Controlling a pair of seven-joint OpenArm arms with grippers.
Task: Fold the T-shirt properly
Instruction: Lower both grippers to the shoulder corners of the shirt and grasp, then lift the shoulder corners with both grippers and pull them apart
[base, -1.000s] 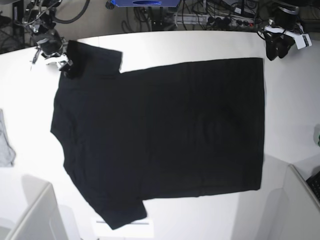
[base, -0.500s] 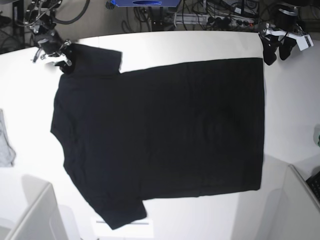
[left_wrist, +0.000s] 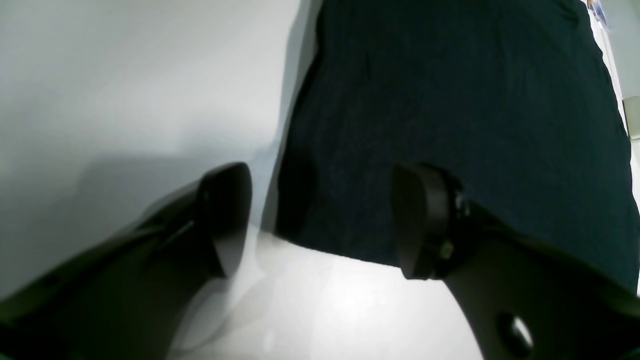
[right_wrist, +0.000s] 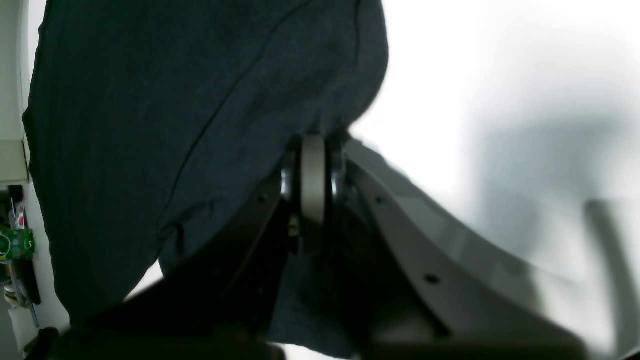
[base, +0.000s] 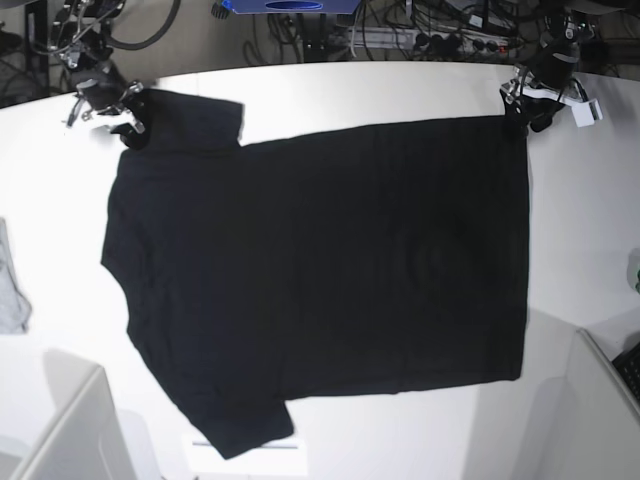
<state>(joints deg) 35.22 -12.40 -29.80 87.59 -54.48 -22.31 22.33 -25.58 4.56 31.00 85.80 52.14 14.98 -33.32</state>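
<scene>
The large black cloth T-shirt (base: 320, 270) lies flat and unfolded on my white counter (base: 400, 90); my right claw (right_wrist: 314, 190) is clamped on a sleeve edge; my left claw (left_wrist: 320, 220) gapes astride the hem corner, gripping nothing; every fold remains to be made.

Over the last second the left gripper (base: 527, 112) came in from the bare table beyond the T-shirt (base: 330, 270) to the hem corner, its jaws spreading wider until one finger (left_wrist: 425, 220) stood over the cloth and the other over the white table (left_wrist: 125, 75). The right gripper (base: 128, 120) clamped shut on the sleeve edge, where its jaws had stood apart before, and hardly moved. The sleeve corner did not rise.
</scene>
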